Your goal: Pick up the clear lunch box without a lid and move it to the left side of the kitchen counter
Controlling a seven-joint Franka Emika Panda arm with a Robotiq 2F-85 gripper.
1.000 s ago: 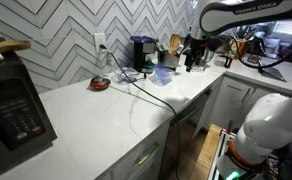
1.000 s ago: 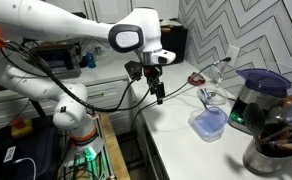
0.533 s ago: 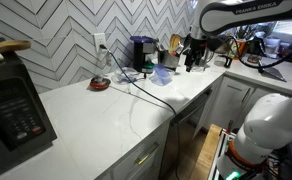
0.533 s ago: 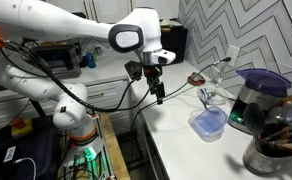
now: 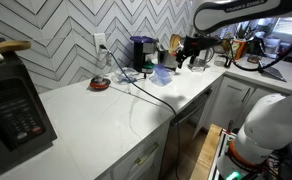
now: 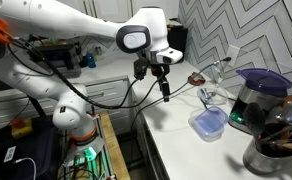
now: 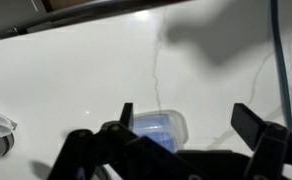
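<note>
Clearly spread and empty, the gripper [image 7: 186,125] hangs above the clear lunch box without a lid [image 7: 158,127], lower centre.

The desk [image 7: 76,70] is smooth, glossy white with faint veins, the clear lunch box [image 7: 158,127] is see-through, bluish plastic, the tool [image 7: 186,118] looks matt black, and the wall tiles [image 5: 56,40] have a light sheen.

White kitchen counter [image 5: 96,115], grey chevron backsplash [image 5: 56,40]

Gripper [image 7: 183,117] fingers spread, clear lunch box [image 7: 156,127] between them, white kitchen counter [image 7: 76,70]
</note>
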